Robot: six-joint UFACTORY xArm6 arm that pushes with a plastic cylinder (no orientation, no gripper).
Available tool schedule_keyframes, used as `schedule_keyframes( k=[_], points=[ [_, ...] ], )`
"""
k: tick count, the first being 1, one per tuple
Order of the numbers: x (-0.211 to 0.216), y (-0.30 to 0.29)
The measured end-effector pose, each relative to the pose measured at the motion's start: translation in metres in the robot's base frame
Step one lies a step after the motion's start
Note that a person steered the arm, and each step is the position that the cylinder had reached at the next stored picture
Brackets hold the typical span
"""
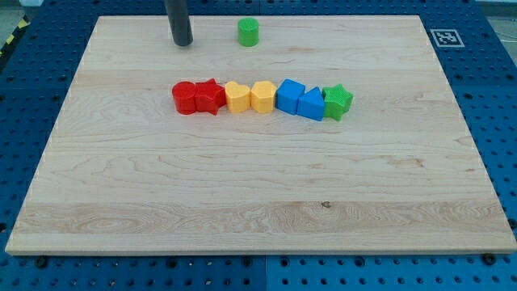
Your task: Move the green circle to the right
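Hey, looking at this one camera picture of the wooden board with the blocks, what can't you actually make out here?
- The dark rod's upper part: cut off by the view's top edge; only my tip shows, left of the green circle block.
- Blue blocks: too small and tightly packed to settle their exact shapes.
- Green star-like block: its left side is partly hidden by the neighbouring blue block.
- Square marker at the wooden board's top right: pattern too small to read.
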State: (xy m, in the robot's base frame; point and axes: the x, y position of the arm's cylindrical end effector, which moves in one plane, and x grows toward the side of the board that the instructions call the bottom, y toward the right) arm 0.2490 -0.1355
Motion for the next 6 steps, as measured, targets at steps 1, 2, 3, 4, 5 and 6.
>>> schedule_keyframes(
  k=[1,2,3,4,5,6],
  points=[
    [-0.031,0.000],
    [-0.043,0.028],
    [-0.006,0.092],
    [0.018,0.134],
    [0.016,0.138],
    [0.001,0.134]
  ],
)
